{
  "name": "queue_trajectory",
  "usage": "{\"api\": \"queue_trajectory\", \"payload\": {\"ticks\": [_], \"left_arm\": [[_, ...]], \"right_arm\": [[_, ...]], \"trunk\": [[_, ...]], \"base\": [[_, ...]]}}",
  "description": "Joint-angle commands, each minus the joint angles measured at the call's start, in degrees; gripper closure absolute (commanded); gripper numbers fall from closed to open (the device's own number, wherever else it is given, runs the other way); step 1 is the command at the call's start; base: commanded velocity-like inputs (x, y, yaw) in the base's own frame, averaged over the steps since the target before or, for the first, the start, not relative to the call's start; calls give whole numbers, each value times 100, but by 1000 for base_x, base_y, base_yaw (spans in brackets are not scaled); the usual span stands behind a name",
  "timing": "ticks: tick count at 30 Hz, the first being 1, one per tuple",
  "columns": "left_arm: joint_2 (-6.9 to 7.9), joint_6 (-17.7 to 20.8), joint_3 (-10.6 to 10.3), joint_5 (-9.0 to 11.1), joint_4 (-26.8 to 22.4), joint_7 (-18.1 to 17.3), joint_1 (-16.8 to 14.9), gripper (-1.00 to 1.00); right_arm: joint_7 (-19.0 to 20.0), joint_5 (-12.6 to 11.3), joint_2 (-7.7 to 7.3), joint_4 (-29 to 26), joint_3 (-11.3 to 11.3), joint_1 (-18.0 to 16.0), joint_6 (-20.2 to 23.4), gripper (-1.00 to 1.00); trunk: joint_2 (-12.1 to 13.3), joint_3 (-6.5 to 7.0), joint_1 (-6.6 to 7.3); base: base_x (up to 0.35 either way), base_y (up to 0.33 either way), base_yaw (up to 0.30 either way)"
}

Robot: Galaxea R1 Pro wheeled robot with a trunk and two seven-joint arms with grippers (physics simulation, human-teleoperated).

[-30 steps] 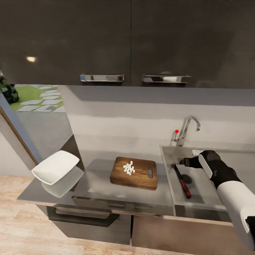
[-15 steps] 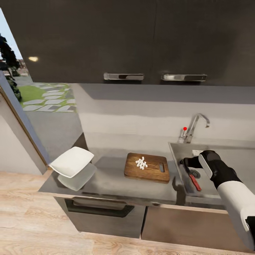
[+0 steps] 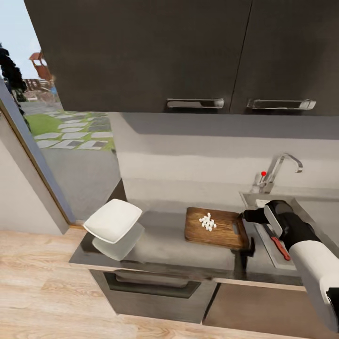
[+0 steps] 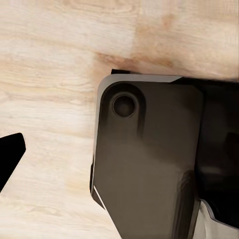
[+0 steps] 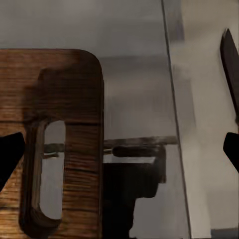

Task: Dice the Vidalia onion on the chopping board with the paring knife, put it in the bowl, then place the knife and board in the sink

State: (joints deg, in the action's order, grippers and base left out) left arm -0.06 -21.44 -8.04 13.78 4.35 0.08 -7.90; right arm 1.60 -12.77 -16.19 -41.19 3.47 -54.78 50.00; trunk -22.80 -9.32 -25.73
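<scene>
The brown chopping board (image 3: pixel 221 231) lies on the grey countertop (image 3: pixel 160 241) with a small heap of white diced onion (image 3: pixel 207 222) on it. The white bowl (image 3: pixel 113 220) sits at the counter's left end. The paring knife (image 3: pixel 280 246), red-handled, lies in the sink (image 3: pixel 262 240). My right gripper (image 3: pixel 247 216) hovers open and empty over the board's handle end, beside the sink's left rim. The right wrist view shows the board's handle slot (image 5: pixel 49 167), the sink (image 5: pixel 204 149), the knife's dark blade (image 5: pixel 230 59) and my right gripper (image 5: pixel 119 150). My left gripper's fingertip (image 4: pixel 9 155) hangs over the floor.
Dark wall cabinets (image 3: pixel 155 52) hang above the counter. The chrome faucet (image 3: pixel 278 170) with a red knob stands behind the sink. A glass door at the left looks onto a garden. My dark base (image 4: pixel 149 169) stands on the wood floor (image 4: pixel 50 59).
The view has swung left, so everything sits further right in the picture. My right gripper, still open, has gone from over the sink to over the board's handle end. The knife stays in the sink.
</scene>
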Motion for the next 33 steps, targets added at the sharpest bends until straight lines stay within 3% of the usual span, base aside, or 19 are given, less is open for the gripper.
{"api": "queue_trajectory", "payload": {"ticks": [1, 12, 33], "left_arm": [[-3, -36, -49, 37, 22, 1, -10, -100], [-3, -36, -53, 37, 22, 1, -10, -100], [-3, -36, -49, 37, 22, 1, -10, -100]], "right_arm": [[7, -6, -7, -4, 22, -6, 22, -100], [7, 2, 2, 21, 22, -6, 13, -100], [7, 3, 28, 58, 29, -7, -17, -100]], "trunk": [[-12, -12, -5], [-12, -12, -5], [-12, -12, -5]], "base": [[136, 272, 0], [46, 88, 0], [-47, -71, 0]]}}
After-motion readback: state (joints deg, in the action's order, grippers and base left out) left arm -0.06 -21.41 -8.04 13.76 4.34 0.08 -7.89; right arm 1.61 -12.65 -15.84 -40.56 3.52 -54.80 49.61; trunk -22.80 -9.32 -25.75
